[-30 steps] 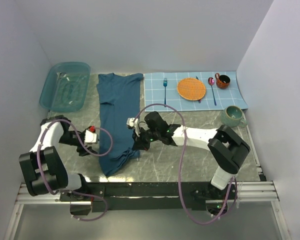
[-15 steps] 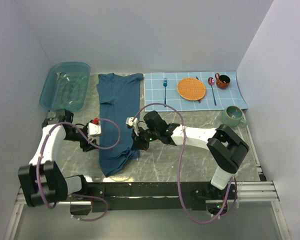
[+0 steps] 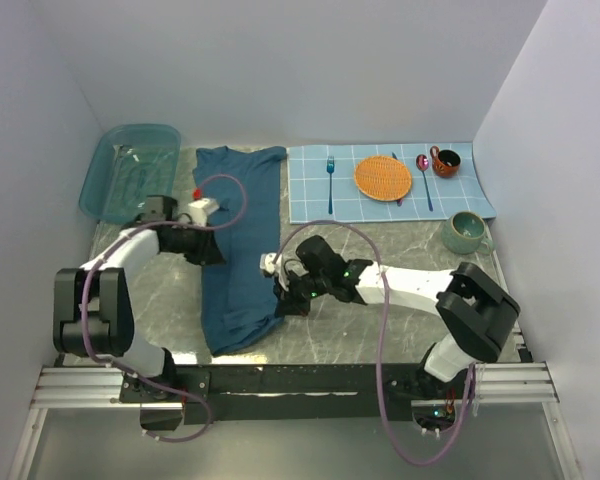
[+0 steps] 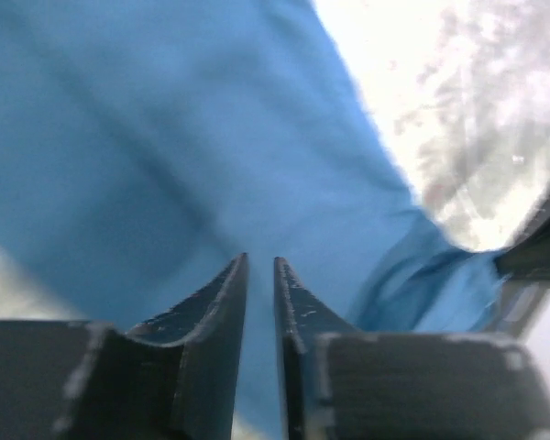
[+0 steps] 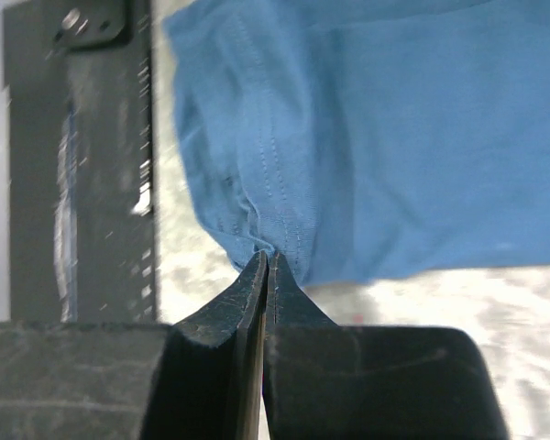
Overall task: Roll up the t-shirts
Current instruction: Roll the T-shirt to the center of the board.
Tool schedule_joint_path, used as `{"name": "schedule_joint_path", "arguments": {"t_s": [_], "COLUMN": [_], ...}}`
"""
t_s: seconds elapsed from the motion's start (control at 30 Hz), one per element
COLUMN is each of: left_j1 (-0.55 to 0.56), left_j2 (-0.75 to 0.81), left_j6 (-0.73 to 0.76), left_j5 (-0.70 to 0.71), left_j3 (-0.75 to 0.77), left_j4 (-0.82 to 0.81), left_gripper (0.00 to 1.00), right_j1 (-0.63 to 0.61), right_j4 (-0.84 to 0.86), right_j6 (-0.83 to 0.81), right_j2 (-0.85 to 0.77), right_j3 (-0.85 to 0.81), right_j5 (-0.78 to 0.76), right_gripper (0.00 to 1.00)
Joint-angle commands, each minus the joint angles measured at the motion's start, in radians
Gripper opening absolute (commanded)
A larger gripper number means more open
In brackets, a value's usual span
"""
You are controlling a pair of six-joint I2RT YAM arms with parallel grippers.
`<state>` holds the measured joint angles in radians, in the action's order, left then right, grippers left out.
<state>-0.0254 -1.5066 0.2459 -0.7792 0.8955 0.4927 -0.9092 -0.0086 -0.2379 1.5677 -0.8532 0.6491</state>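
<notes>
At the right fingers [image 5: 262, 273]: we record them pressed together, pinching a puckered fold at the hem edge of the t-shirt [image 5: 412, 137]. At the left fingers [image 4: 235, 291]: parted by a narrow slit, nothing caught in it, poised above flat teal-blue cloth; whether the tips touch the cloth we cannot tell. From above, we place the right pinch on the shirt's right edge near its nearer end, and the left fingers over its left edge, about halfway along. T-shirt: laid lengthwise on the grey marbled worktop [image 3: 360, 340], far end flat, nearer end rumpled. To its left, we list a see-through teal tub [image 3: 130, 172]; to its right, a light blue gridded placemat [image 3: 310, 195] bearing a fork [image 3: 331, 176], an orange plate [image 3: 383, 177], a spoon [image 3: 424, 175] and a brown cup [image 3: 446, 161]. Off the placemat's near right corner: a green mug [image 3: 467, 232].
</notes>
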Motion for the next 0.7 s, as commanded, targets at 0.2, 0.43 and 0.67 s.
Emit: {"name": "schedule_joint_path", "arguments": {"t_s": [0.2,0.43,0.67], "left_j1": [0.212,0.288,0.201], "left_j2": [-0.352,-0.339,0.060], "left_j6": [-0.235,-0.353,0.091], "left_j5": [0.129,0.094,0.008], "left_j3": [0.109,0.083,0.051], "left_j4": [-0.042,-0.146,-0.166], "left_gripper": [0.20,0.22,0.55], "right_j1": [-0.031,-0.030,-0.017], "right_j4": [-0.022,-0.082,-0.143], "right_j6": [-0.038,-0.096,-0.095], "right_j2": [-0.103,-0.146,-0.136], "right_j3": [0.098,0.111,0.065], "right_j5": [0.011,-0.006,-0.012], "right_gripper": [0.00,0.00,0.00]}}
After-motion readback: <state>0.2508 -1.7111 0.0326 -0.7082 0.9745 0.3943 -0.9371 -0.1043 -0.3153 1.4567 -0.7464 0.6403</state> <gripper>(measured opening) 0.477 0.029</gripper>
